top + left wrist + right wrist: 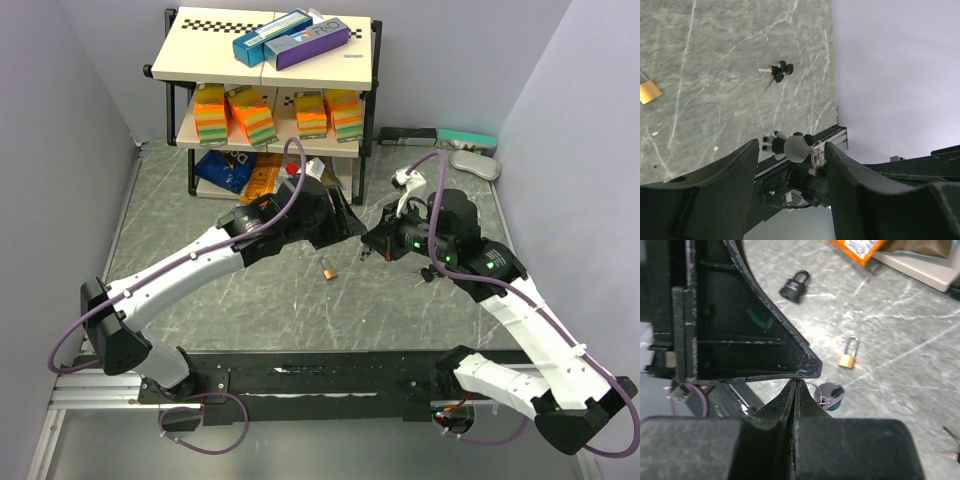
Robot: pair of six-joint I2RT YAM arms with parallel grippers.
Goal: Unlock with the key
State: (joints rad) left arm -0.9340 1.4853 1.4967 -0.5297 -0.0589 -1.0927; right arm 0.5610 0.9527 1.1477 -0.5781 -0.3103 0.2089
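Observation:
A brass padlock (328, 268) lies on the grey table with its shackle closed, also visible in the right wrist view (849, 354) and at the left edge of the left wrist view (649, 91). My right gripper (373, 243) (796, 382) is shut on the key; only its ring and a small panda charm (831, 396) hang out beside the tips. It hovers right of and above the brass padlock. My left gripper (348, 216) (792, 147) stands open and empty just left of the right one's tips, one finger (740, 315) filling the right wrist view.
A black padlock (794, 287) lies further back. A bunch of black-headed keys (430, 272) (777, 71) rests near the right arm. A shelf (265, 60) with boxes and sponges stands at the back. A panda charm (795, 146) hangs from the key ring in my right gripper.

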